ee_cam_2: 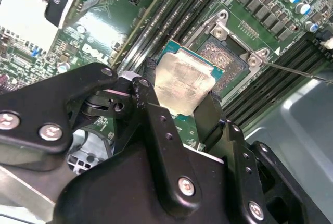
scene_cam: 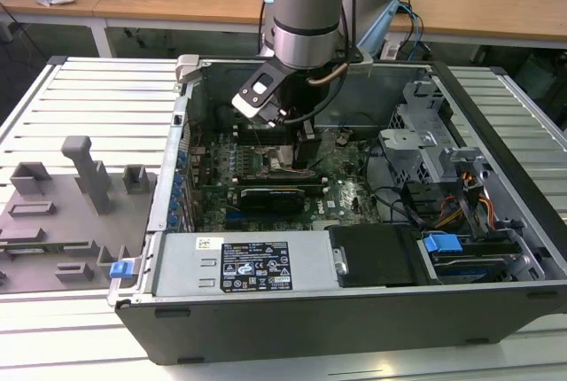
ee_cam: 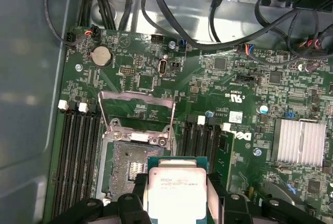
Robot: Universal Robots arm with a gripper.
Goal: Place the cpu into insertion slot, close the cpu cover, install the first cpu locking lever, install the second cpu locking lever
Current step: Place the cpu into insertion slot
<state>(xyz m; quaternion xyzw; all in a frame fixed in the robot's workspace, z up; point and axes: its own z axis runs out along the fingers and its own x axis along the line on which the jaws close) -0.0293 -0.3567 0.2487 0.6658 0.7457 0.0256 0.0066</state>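
The cpu (ee_cam: 174, 190), a square chip with a dull silver top on a green edge, sits between the two black fingers (ee_cam: 138, 195) of my gripper (ee_cam: 177, 203), which is shut on it. It hangs just above and partly beside the insertion slot (ee_cam: 127, 164), whose dark pin field lies bare. The cpu cover (ee_cam: 136, 110), a thin metal frame, stands swung open at the slot's far side. In the second wrist view the cpu (ee_cam_2: 182, 86) overlaps the near corner of the insertion slot (ee_cam_2: 226, 57). In the exterior view my gripper (scene_cam: 292, 146) reaches down into the open computer case (scene_cam: 266, 310).
Long black memory slots (ee_cam: 78, 146) flank the socket on both sides. A thin metal lever rod (ee_cam_2: 296, 70) sticks out from the socket corner. Black cables (ee_cam: 208, 21) run along the case wall, and a silver heatsink (ee_cam: 302, 140) sits on the board. A grey fixture tray (scene_cam: 62, 213) lies at the exterior view's left.
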